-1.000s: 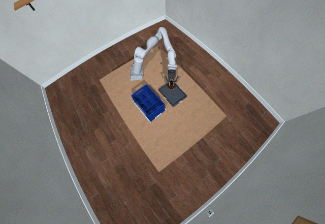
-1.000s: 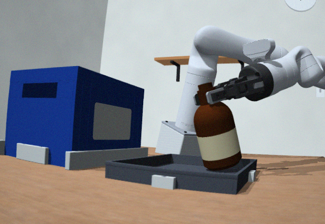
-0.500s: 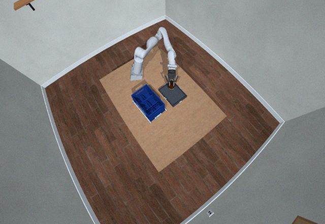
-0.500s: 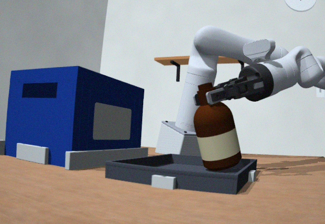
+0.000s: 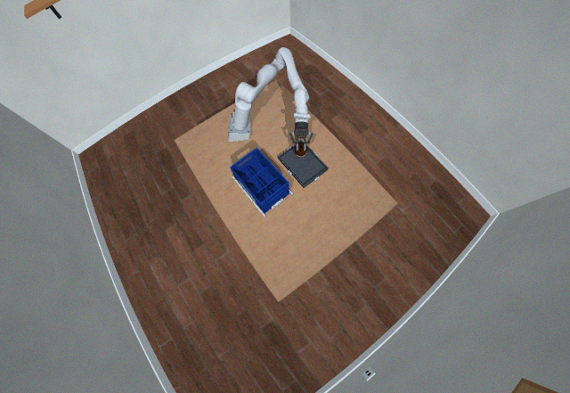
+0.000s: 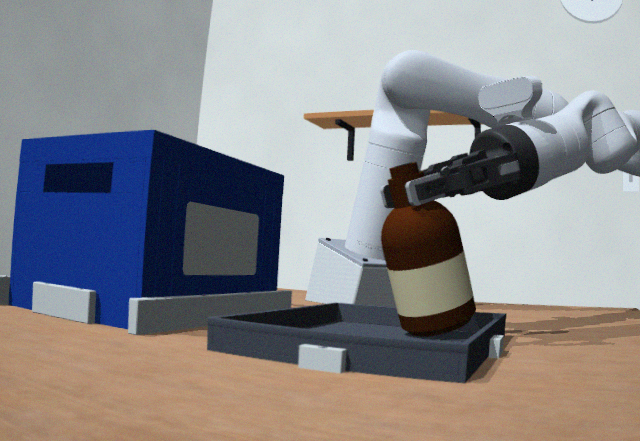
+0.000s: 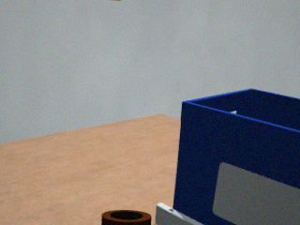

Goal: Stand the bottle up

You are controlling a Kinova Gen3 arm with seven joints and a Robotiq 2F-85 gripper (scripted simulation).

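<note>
Jaws (image 5: 301,145) (image 6: 401,194) pinch the amber bottle's neck (image 5: 301,145) (image 6: 401,188) (image 7: 126,218), top leaning toward eleven o'clock in the exterior view — rotate it upright over the tray (image 5: 303,166) (image 6: 336,359), base seated, before releasing — gently.

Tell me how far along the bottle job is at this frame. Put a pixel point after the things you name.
Looks done: the bottle (image 5: 300,150) (image 6: 429,260) (image 7: 109,218) is off its side, base down within the walls of the tray (image 5: 303,167) (image 6: 258,340).
In hand: the gripper (image 5: 301,144) (image 6: 400,193) is shut on its neck, the bottle leaning.
Left: straighten it, likely settle its base flat, then release.
</note>
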